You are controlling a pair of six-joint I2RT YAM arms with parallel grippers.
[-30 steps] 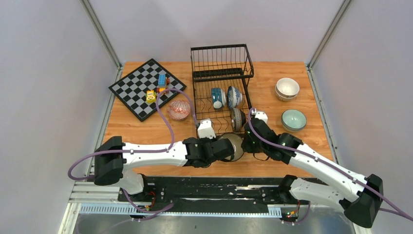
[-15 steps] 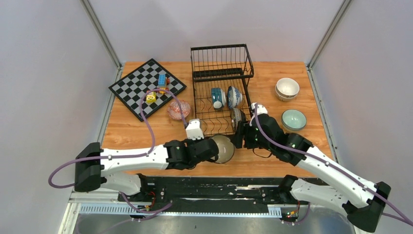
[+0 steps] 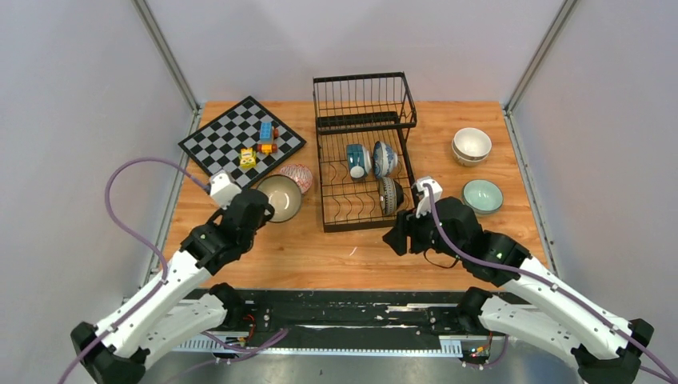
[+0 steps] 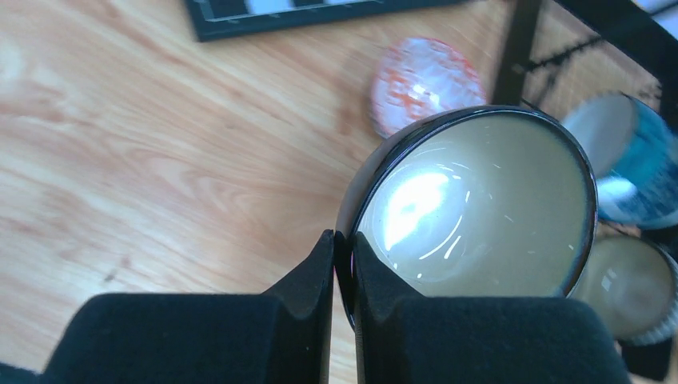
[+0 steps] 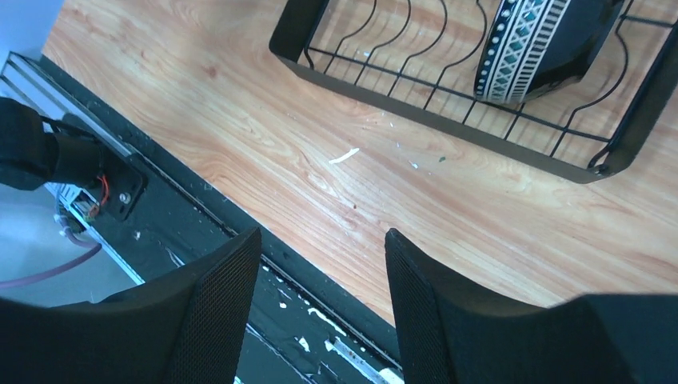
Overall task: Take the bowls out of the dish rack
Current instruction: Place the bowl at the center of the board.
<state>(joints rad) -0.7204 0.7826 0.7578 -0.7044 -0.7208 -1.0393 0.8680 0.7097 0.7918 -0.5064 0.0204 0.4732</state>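
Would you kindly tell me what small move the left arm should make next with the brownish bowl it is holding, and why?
Probably lower it onto the wooden table and open. The left gripper pinches the rim of the brownish, dark-rimmed ceramic bowl, already outside the black wire dish rack and close beside the red-pink patterned bowl, so set it slightly nearer.
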